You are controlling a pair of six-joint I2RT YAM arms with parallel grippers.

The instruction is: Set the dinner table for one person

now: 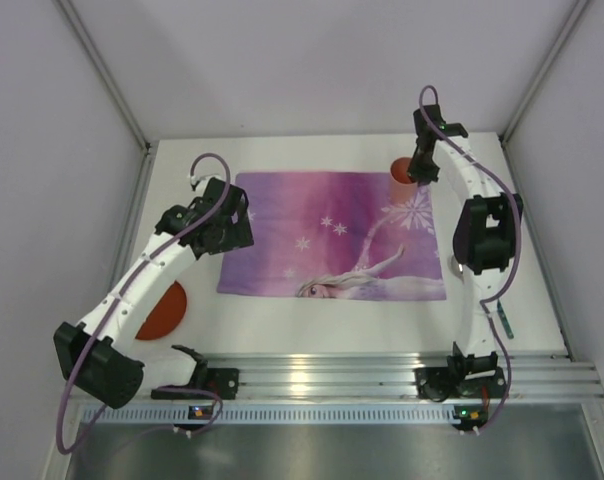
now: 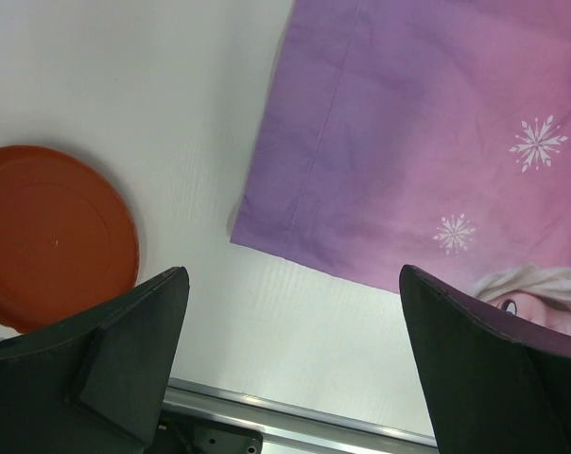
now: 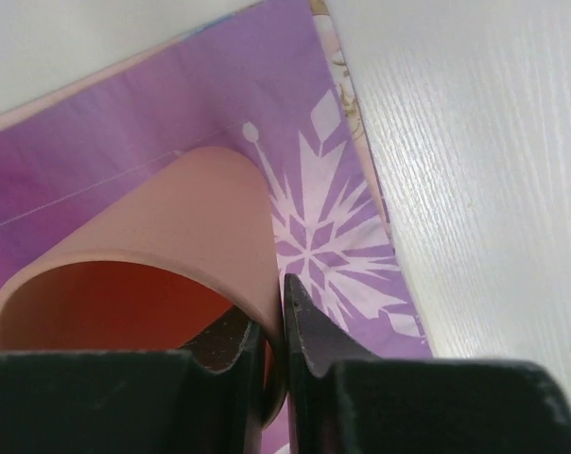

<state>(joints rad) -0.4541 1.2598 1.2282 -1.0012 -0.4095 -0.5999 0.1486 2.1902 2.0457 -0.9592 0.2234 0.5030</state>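
The dinner table [image 1: 302, 330] is the white tabletop, with a purple princess-print placemat [image 1: 332, 235] in its middle. An orange cup [image 1: 402, 170] stands upright at the mat's far right corner. My right gripper [image 1: 420, 172] is shut on the cup's rim. In the right wrist view one finger is inside the cup [image 3: 153, 236] and the other outside, with the right gripper [image 3: 278, 293] pinching the wall. I cannot tell whether the cup's base rests on the placemat [image 3: 333, 218]. My left gripper [image 1: 232, 225] hangs open over the mat's left edge, and in its wrist view the left gripper [image 2: 293, 274] holds nothing.
An orange plate [image 1: 165, 310] lies on the table at the near left, partly under the left arm, and the plate [image 2: 54, 236] also shows in the left wrist view. A thin teal object [image 1: 504, 322] lies by the right arm near the table's right edge. Grey walls close in on three sides.
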